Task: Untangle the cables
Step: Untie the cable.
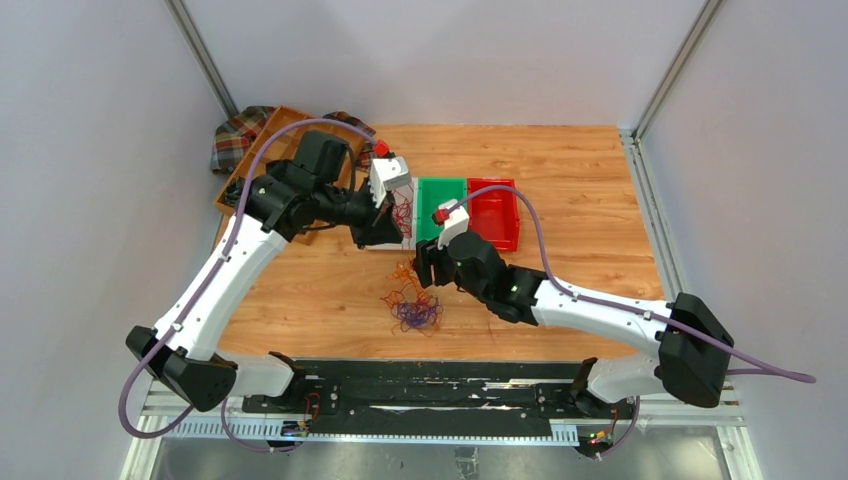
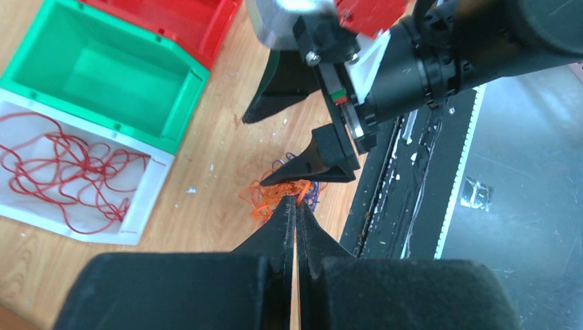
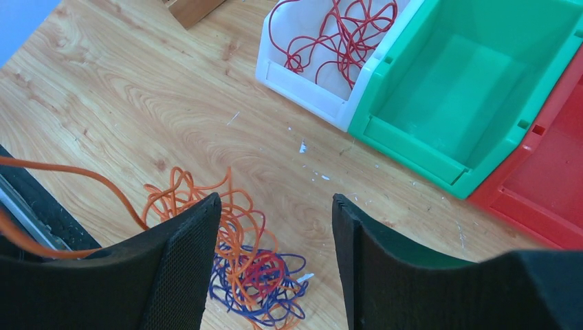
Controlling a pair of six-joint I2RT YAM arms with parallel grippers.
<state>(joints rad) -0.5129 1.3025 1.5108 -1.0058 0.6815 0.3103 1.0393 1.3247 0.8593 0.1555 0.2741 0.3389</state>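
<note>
**Right gripper (image 3: 275,203) spread over the cables (image 3: 256,273); left gripper (image 2: 295,206) pressed together.**

The right gripper's jaws stand wide apart, well above the table (image 3: 137,103). The cables, an orange and purple clump with a little red, lie below it, partly hidden behind one finger. One orange strand runs from the clump past that finger and out of view. Ahead of this gripper sits a white bin (image 3: 302,89) holding loose red strands (image 3: 337,34), with a green bin (image 3: 412,148) touching it and a red bin (image 3: 536,185) next beyond. The left gripper's fingers are closed tight, tips pointing at the clump and near the right gripper's lower finger. I cannot tell whether they pinch a strand.
</note>
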